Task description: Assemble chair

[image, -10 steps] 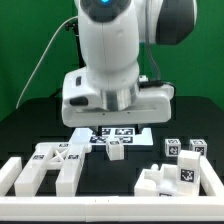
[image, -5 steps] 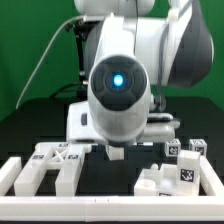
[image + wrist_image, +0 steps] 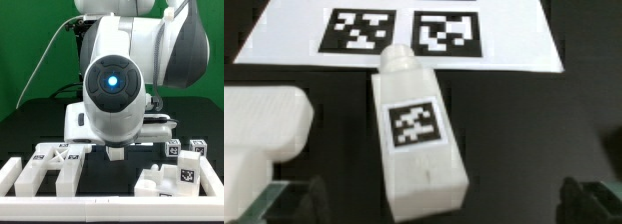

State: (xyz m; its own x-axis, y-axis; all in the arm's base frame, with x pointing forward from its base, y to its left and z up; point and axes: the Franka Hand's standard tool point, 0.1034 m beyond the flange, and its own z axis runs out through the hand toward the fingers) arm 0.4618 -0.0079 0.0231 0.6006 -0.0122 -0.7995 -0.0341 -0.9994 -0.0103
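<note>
In the wrist view a white chair bar [image 3: 416, 135] with one square tag lies on the black table, its far end touching the marker board [image 3: 278, 45]. My gripper [image 3: 438, 203] is open. Its dark fingertips [image 3: 283, 203] stand on either side of the bar's near end with a gap on each side, touching nothing. In the exterior view the arm's body [image 3: 115, 95] hides the gripper, and only a bit of the bar [image 3: 115, 153] shows beneath it. More tagged chair parts lie at the exterior view's left [image 3: 52, 165] and right [image 3: 178, 172].
A blocky white part [image 3: 260, 120] lies close beside the bar in the wrist view. Two tagged cubes [image 3: 172, 149] sit behind the right group. White border rails [image 3: 110, 214] run along the front and sides of the work area.
The arm has swung forward and down over the marker board, which it now hides in the exterior view. In the last half second it moved a little lower. The jaws stayed open.
</note>
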